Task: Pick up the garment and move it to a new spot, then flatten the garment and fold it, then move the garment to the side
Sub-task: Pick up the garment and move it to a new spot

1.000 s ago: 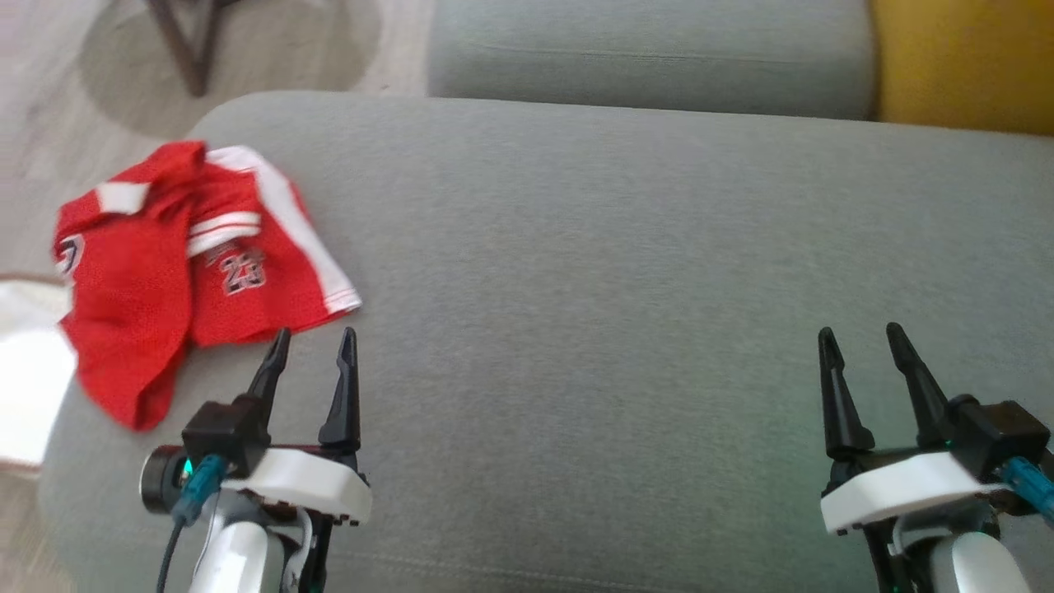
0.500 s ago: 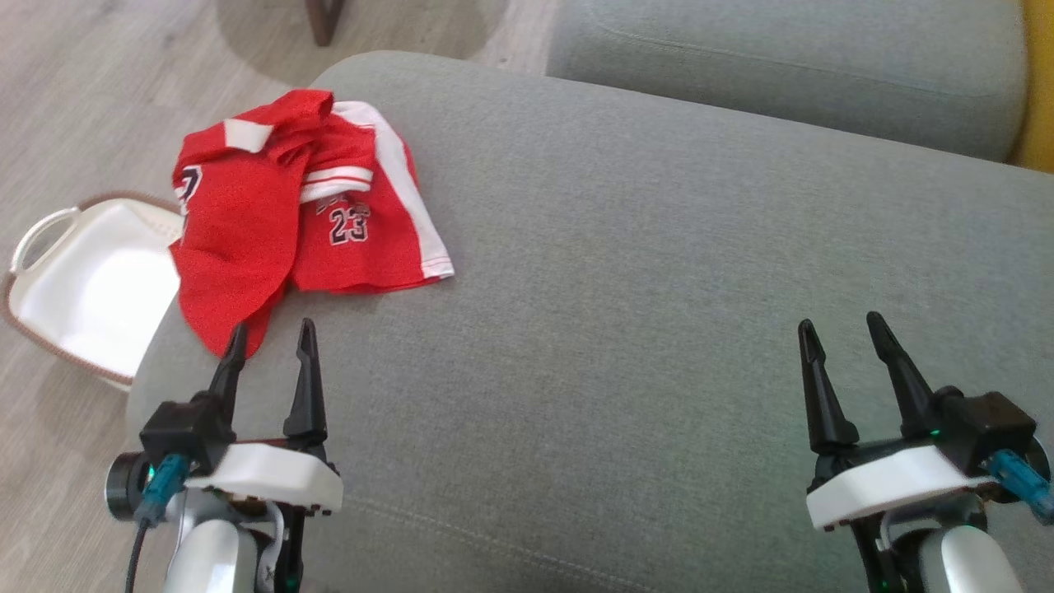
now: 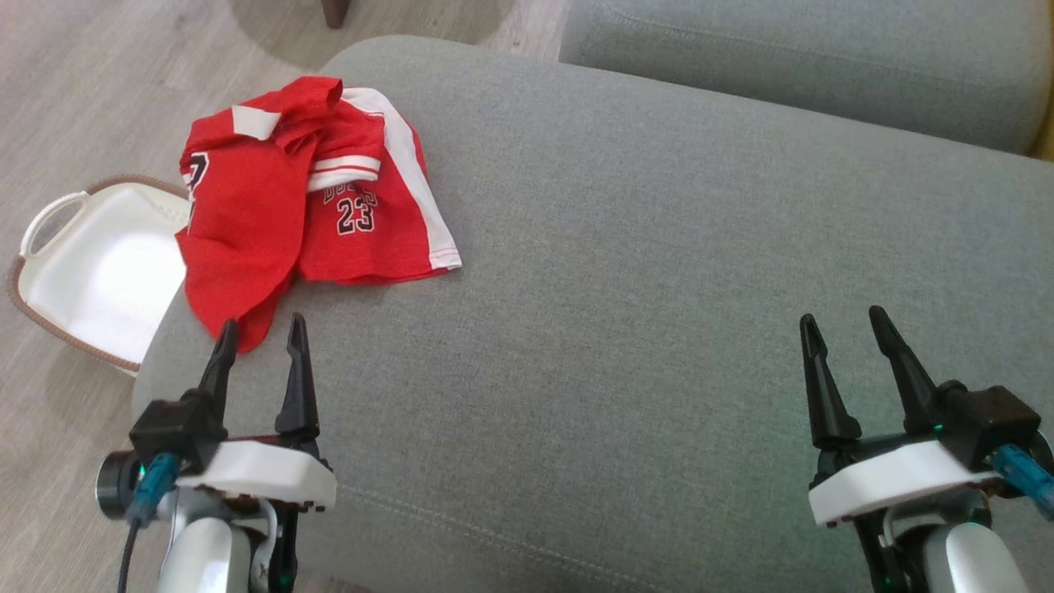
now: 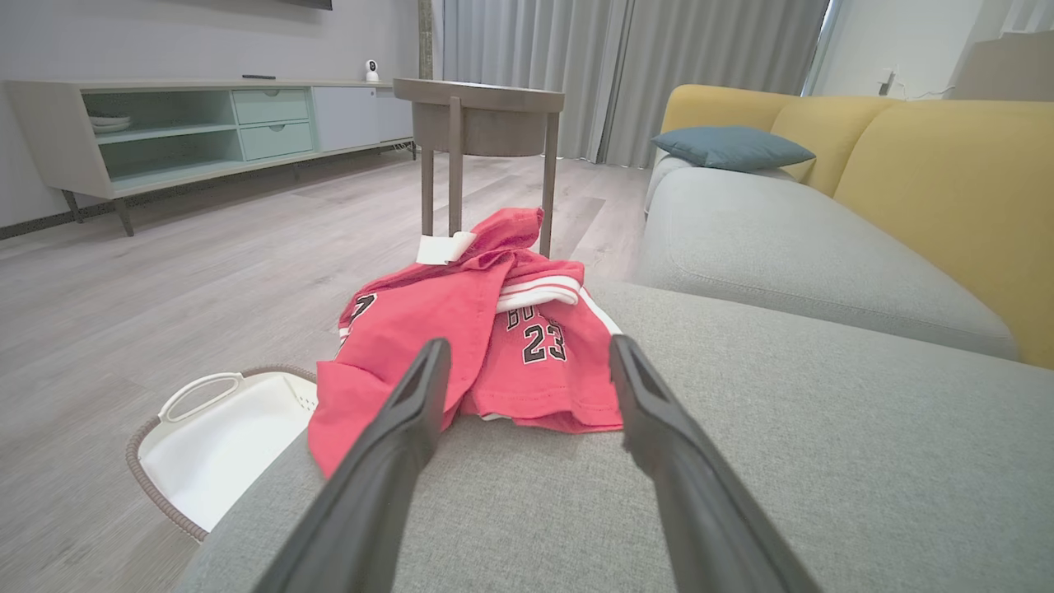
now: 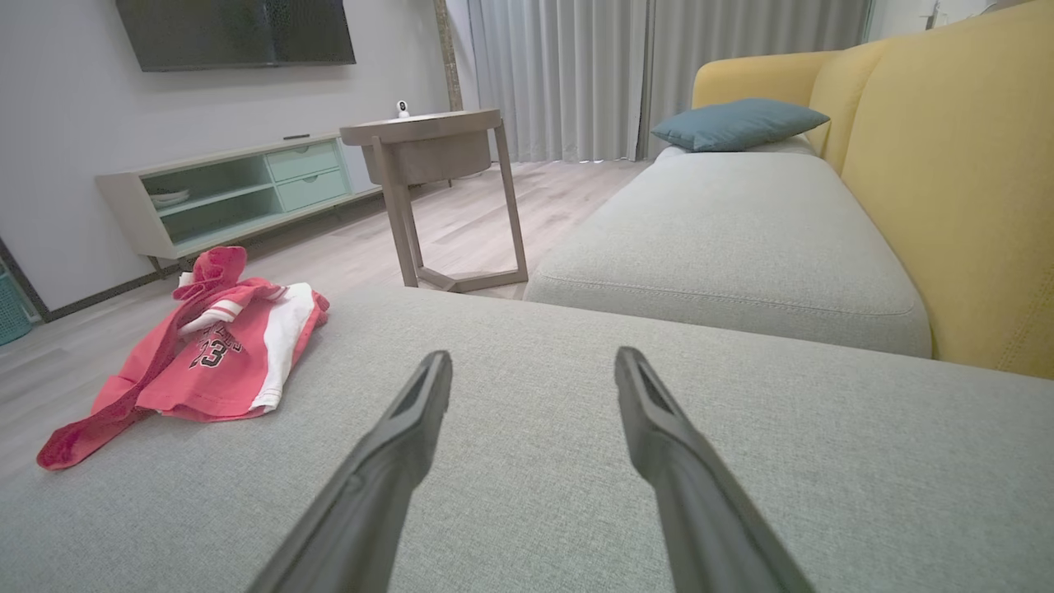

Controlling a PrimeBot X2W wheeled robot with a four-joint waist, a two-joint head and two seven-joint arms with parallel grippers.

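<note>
Garment [image 3: 239,239] lettered "23" lies crumpled on sofa [image 3: 659,288]; both jaws open, empty.

- A home living room: a yellow-backed sofa [image 5: 947,165] with grey seat cushions and a blue pillow [image 5: 737,122].
- A wall-mounted television [image 5: 235,33] above a low sideboard [image 5: 305,175].
- Long grey curtains [image 5: 576,74], a wooden floor [image 4: 165,272], a small side table [image 5: 428,140].

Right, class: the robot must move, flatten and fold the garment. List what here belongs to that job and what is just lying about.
For the job:
red garment, crumpled on the grey cushion
left gripper, open
right gripper, open

Lying about:
white basket on the floor
wooden side table
blue pillow
low cabinet
</note>
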